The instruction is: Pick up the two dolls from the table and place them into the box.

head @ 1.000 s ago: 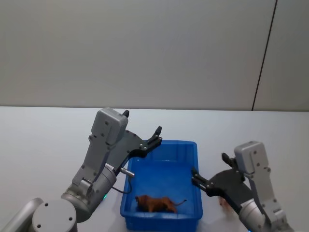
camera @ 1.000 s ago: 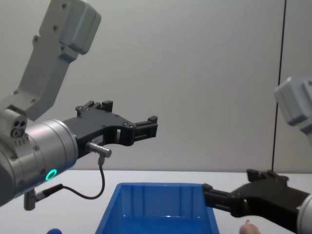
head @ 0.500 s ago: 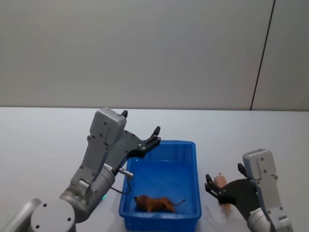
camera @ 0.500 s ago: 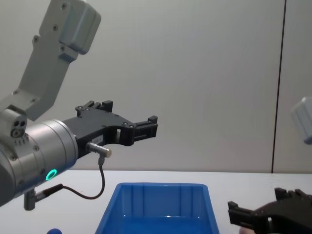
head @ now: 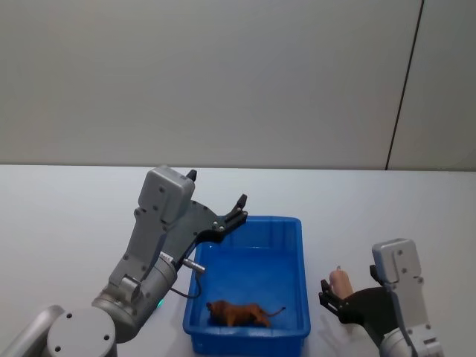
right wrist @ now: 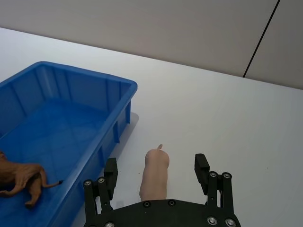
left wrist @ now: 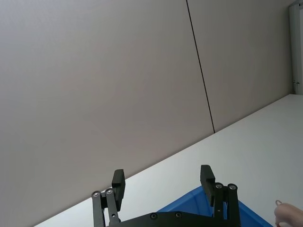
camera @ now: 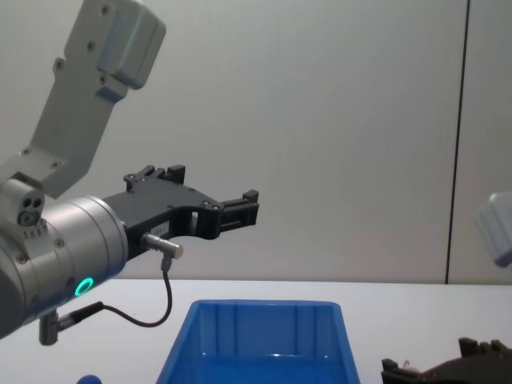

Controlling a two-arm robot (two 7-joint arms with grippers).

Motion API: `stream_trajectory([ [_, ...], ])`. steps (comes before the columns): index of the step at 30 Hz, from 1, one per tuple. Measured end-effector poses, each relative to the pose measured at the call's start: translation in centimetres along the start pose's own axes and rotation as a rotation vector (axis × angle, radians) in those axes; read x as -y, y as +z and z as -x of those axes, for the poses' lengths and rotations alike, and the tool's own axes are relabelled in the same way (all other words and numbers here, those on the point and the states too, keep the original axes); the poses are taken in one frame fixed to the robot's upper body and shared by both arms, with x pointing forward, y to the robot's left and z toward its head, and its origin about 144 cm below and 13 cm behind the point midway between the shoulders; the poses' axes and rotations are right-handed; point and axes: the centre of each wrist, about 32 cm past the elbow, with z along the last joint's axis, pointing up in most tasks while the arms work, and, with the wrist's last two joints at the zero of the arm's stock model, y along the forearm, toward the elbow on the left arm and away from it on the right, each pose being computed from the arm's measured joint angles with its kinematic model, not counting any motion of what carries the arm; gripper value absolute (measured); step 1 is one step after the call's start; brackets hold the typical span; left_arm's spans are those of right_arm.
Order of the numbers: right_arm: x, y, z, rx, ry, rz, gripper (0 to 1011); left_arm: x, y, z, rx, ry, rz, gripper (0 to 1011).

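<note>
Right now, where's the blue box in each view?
Head view: box low centre, brown doll inside.
Chest view: box bottom centre, ribbed far wall showing.
Left wrist view: box corner behind the open left gripper.
Right wrist view: box beside the open right gripper, which straddles the pink doll.
Shared landmark: that pink doll on the table by the box's right wall, in head and both wrist views.

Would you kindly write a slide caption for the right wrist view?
Open right gripper brackets the pink doll on the table beside the blue box, brown doll inside.
</note>
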Motion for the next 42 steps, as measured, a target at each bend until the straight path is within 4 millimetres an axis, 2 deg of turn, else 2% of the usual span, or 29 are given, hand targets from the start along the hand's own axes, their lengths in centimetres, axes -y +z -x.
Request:
stream_trajectory([
  [19,-1.2,-1.0,0.8,-0.031,-0.022,0.064,1001,0.0,0.0,0.0,0.000,0.000,0.000,1001],
  [22,-1.4,-1.1,0.9,-0.037,-0.021,0.071,974,0.0,0.0,0.0,0.000,0.000,0.000,1002],
  [26,-1.6,-1.3,0.9,-0.047,-0.021,0.084,902,0.0,0.0,0.0,0.000,0.000,0.000,1001],
  [28,-1.7,-1.3,1.0,-0.054,-0.021,0.093,812,0.0,0.0,0.0,0.000,0.000,0.000,1001],
  [32,-2.0,-1.4,1.1,-0.066,-0.026,0.110,729,0.0,0.0,0.0,0.000,0.000,0.000,1001],
  [41,-2.3,-1.4,1.2,-0.078,-0.038,0.127,423,0.0,0.0,0.0,0.000,0.000,0.000,1001],
  [42,-2.3,-1.4,1.2,-0.078,-0.039,0.127,423,0.0,0.0,0.0,0.000,0.000,0.000,1001],
])
